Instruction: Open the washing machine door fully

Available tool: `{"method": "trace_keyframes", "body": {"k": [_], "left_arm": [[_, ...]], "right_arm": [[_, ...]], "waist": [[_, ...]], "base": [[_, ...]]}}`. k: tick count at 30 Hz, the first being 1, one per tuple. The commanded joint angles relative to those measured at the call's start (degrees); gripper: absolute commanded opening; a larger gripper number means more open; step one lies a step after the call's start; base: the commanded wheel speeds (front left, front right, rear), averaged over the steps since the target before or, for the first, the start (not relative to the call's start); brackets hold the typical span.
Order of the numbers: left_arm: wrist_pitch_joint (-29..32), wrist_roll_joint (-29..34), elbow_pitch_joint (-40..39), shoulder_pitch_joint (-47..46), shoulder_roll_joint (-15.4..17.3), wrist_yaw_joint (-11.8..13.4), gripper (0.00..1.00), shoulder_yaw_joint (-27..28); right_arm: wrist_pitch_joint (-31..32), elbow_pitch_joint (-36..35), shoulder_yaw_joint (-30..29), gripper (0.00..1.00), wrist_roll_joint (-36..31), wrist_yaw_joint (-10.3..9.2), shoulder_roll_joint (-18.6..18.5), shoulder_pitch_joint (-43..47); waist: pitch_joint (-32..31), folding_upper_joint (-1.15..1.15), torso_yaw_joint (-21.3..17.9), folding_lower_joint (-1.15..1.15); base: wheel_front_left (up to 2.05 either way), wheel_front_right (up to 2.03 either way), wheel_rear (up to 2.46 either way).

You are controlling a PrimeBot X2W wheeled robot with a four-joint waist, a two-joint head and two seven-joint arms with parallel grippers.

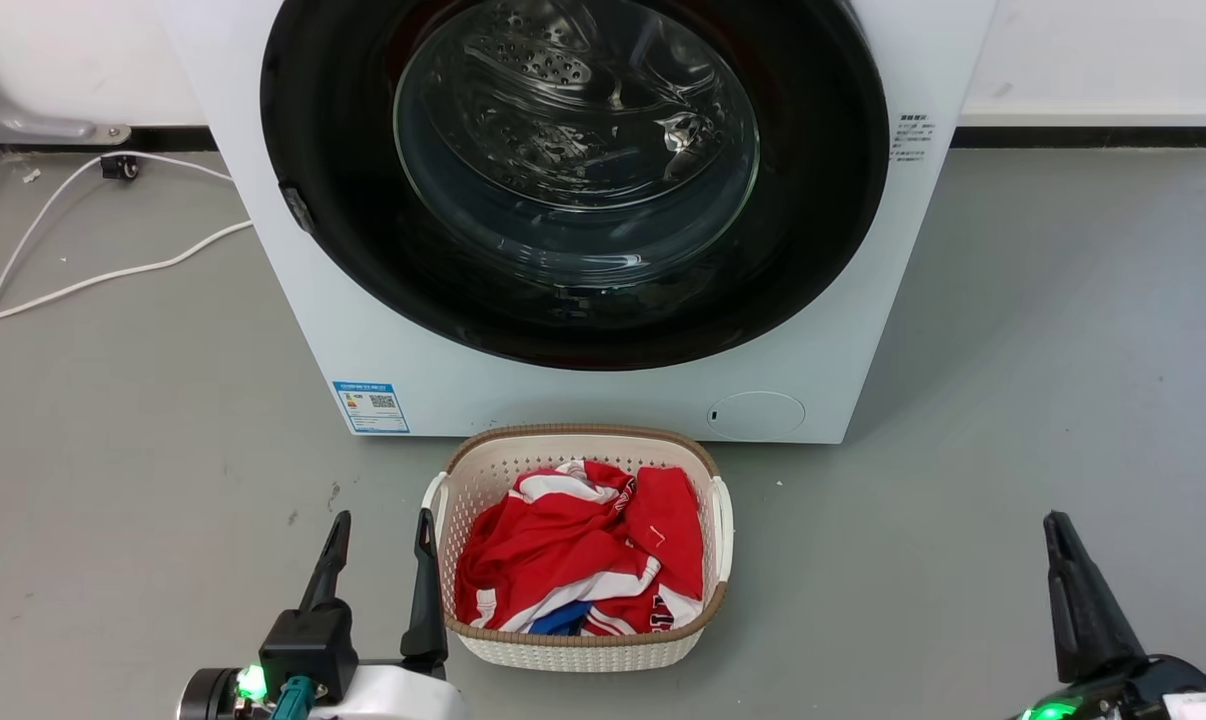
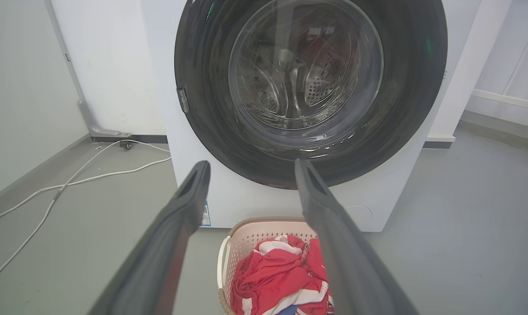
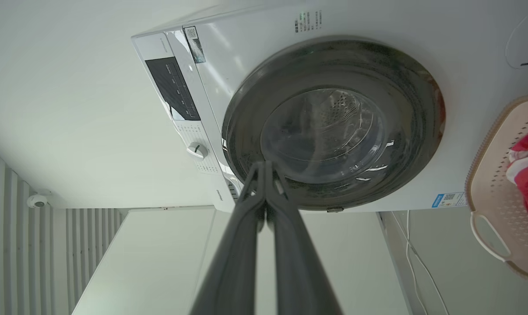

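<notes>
The washing machine door [image 1: 823, 230] is shut, well ahead of both grippers: left gripper [image 1: 383, 520] spread apart, right gripper [image 1: 1058, 530] pressed together. Opening not begun; next, reach what seems its catch [image 1: 297, 208], ahead-left of the left gripper.

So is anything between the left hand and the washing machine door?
Nothing visible. The open left hand faces the large round glossy black door across open air; the cream perforated laundry basket sits lower, on the floor.
</notes>
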Motion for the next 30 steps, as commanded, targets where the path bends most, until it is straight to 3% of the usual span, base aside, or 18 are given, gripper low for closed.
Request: {"method": "trace_keyframes", "body": {"k": [1,18,25,30], "left_arm": [[-0.16,0.24,-0.15,0.19,-0.01,0.29,1.0,0.02],[-0.16,1.6,-0.61,-0.89,-0.01,0.46,1.0,0.41],[-0.16,2.46,-1.46,-3.16,-0.01,0.03,1.0,0.55],[-0.16,3.13,-2.11,-5.92,-0.01,-0.4,1.0,0.47]], "right_arm": [[0.74,0.33,-0.45,0.0,-0.12,0.01,0.08,0.76],[2.13,2.41,-2.78,0.0,-0.69,0.01,0.31,-3.02],[4.32,6.4,-8.73,0.0,-1.49,0.0,-0.46,-12.33],[7.05,11.37,-12.89,0.0,-1.27,0.0,-3.55,-22.33]], "waist": [[0.04,0.0,0.01,0.0],[1.53,0.0,0.39,0.0],[5.58,0.0,0.78,0.0],[10.44,0.0,1.02,0.0]], "base": [[0.0,0.0,0.0],[0.0,0.0,0.0],[0.0,0.0,0.0],[0.0,0.0,0.0]]}}
